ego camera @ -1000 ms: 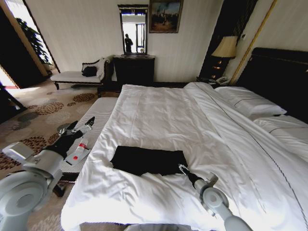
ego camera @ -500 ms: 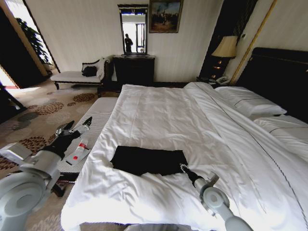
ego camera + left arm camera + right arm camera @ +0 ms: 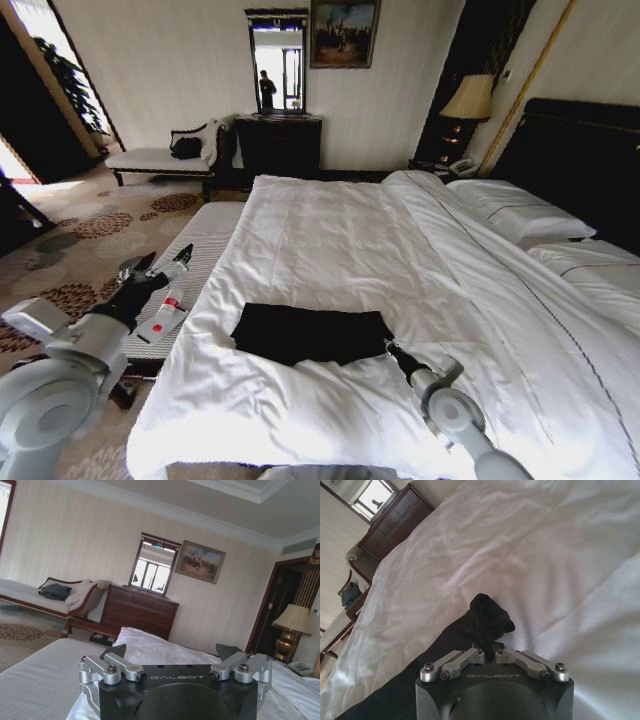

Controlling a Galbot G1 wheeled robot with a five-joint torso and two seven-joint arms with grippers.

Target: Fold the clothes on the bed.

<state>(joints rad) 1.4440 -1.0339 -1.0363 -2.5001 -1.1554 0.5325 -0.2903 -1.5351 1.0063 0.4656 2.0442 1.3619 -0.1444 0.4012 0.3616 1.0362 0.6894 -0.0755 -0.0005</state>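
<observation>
The black T-shirt (image 3: 310,333) lay as a folded rectangle near the bed's (image 3: 330,230) foot edge, its right corner pinched in the closed right gripper (image 3: 390,348) (seemingly ready for another fold), while the left gripper (image 3: 155,265) hovered open over the bench (image 3: 205,240).

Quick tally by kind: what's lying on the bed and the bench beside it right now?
Black T-shirt on the bed: 1
White pillows: 2
White-and-red item on the bench: 1
Total: 4
</observation>
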